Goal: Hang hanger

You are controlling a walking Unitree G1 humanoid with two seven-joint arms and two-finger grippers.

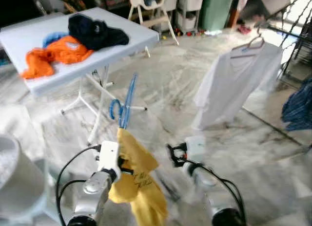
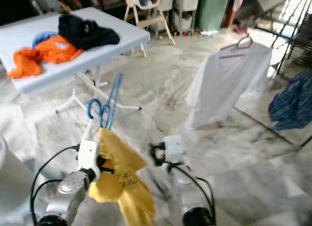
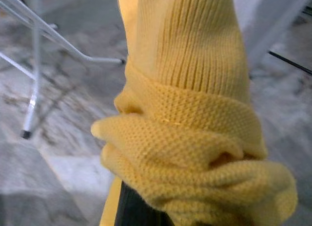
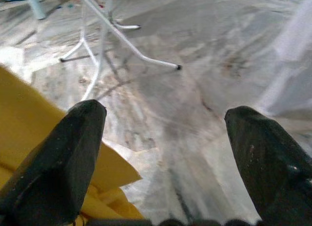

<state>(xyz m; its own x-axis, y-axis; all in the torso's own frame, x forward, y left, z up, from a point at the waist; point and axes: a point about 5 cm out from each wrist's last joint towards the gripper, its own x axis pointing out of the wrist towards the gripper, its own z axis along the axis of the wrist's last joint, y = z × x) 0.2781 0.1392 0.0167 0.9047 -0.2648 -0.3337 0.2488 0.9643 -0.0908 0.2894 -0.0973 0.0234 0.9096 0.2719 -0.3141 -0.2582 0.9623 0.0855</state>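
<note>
A blue hanger sticks up in front of me, with a yellow knitted garment bunched on its lower part. My left gripper is shut on it, its fingers mostly buried in the yellow knit. To the right of the garment, my right gripper stands open over the floor. Its two black fingers are wide apart with nothing between them, and a yellow fold lies beside one. Further right, a white shirt hangs on a pink hanger.
A white folding table at the back left carries an orange garment and a dark one. A blue checked cloth hangs at the right edge. A pale tub stands near left. Marble floor lies between.
</note>
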